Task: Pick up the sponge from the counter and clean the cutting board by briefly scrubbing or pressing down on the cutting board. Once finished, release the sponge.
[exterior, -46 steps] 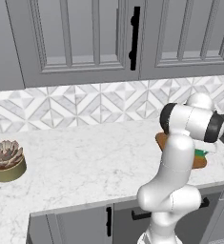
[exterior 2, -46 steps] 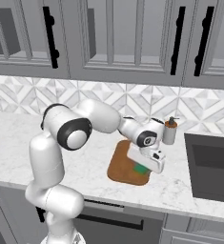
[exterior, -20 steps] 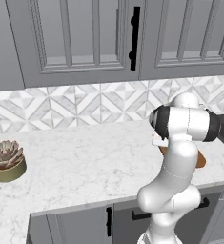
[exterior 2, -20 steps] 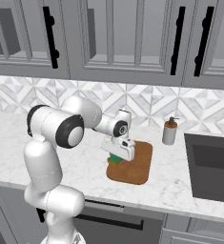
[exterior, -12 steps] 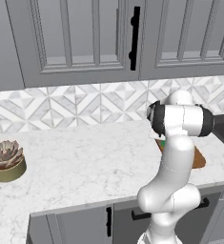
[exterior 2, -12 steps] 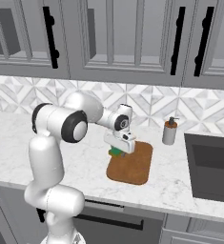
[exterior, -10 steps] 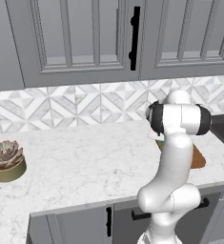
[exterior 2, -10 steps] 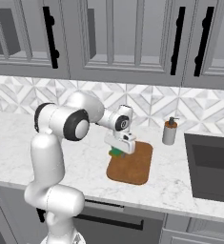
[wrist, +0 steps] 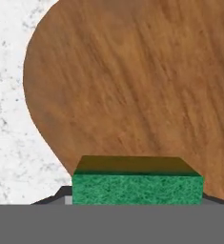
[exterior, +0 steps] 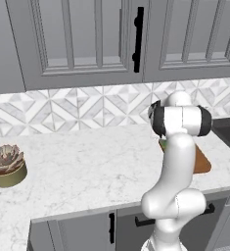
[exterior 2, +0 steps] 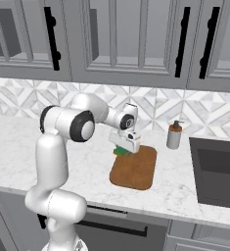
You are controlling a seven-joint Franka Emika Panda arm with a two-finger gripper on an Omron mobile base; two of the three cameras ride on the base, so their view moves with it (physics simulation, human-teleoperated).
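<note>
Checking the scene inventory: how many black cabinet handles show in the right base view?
5: three upright bars on the upper cabinet doors, at left, right of centre and far right; two on the fronts under the counter and. The arm may hide more.

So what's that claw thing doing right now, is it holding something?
Gripper: closed on the green sponge, at the corner of the cutting board.

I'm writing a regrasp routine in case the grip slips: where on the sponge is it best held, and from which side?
Probably across the sponge's two short ends, coming straight down from above. It is a small flat-sided block at the cutting board's back left corner, and the gripper holds it that way now, jaws closed on it, underside facing the wood.
</note>
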